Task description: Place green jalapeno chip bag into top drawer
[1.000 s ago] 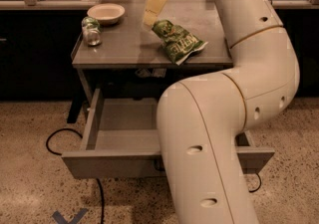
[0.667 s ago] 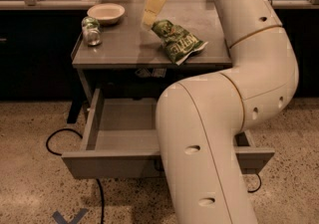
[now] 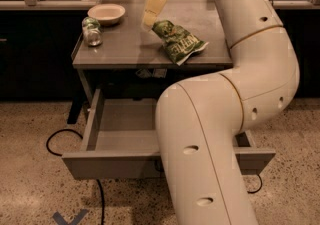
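Your tool (image 3: 149, 21) hangs over the back of the grey worktop (image 3: 125, 48), its pale tip pointing down just left of the green jalapeno chip bag (image 3: 178, 42). You cannot tell from here whether it is open or closed, nor whether it touches the bag.

The bag lies flat on the worktop, crinkled, its pale end toward the front right edge. It is not in the drawer.

Below it, your top drawer (image 3: 110, 163) stands pulled out, and the part of its grey floor that shows is bare. The big white arm (image 3: 225, 119) crosses in front and hides the drawer's right half.

On the worktop's left side you have a white bowl (image 3: 106, 13) at the back and a small green-topped can (image 3: 91, 31) just in front of it, both well apart from the bag. A black cable (image 3: 54, 138) loops on the speckled floor to the drawer's left.
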`<state>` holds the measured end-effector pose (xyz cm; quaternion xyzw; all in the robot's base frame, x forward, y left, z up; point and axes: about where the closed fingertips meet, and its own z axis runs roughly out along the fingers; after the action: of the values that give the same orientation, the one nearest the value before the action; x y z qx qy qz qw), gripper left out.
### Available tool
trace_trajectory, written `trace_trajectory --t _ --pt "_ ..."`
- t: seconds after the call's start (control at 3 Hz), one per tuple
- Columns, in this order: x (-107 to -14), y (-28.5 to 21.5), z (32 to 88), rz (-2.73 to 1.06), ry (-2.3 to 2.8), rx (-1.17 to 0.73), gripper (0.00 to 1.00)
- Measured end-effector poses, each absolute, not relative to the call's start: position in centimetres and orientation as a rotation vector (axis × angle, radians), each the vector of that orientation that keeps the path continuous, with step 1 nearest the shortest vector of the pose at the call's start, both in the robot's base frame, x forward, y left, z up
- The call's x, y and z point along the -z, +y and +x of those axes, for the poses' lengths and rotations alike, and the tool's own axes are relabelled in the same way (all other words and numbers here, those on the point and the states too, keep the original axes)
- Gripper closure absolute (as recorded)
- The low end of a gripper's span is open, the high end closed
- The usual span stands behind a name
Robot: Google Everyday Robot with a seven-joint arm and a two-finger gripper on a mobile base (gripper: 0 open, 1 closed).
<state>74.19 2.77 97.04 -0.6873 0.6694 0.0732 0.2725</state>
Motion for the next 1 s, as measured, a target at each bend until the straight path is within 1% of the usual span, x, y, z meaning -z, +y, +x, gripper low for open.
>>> trace_trajectory --t 1.0 --pt "-97.01 2.74 74.13 -1.852 1.803 -0.198 0.0"
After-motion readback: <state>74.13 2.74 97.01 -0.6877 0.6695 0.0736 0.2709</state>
